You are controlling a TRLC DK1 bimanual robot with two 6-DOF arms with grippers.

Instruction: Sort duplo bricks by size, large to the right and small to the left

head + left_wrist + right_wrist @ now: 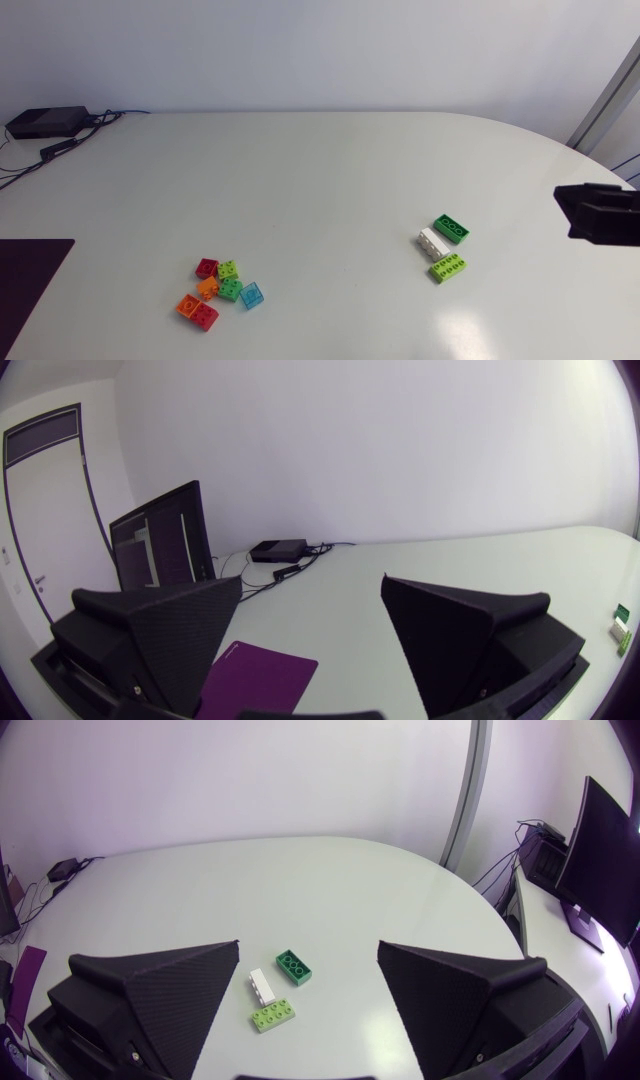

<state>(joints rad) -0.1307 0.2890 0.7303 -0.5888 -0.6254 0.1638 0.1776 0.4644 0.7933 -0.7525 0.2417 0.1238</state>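
Facing across the desk [320,180], the right gripper [309,948] hangs released, 3 large bricks [262,986] lying just ahead of it; the left gripper [312,580], also released, is nearer the small-brick cluster [230,290]; sorting looks complete.

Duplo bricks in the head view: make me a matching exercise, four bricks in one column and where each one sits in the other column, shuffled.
Bricks:
1. dark green long brick
2. white long brick
3. lime long brick
4. light blue small brick

Places:
A. middle of the right-hand trio
B. right end of the left-hand cluster of small bricks
C. rearmost of the right-hand trio
D. frontmost of the right-hand trio

Pairs: 1-C, 2-A, 3-D, 4-B
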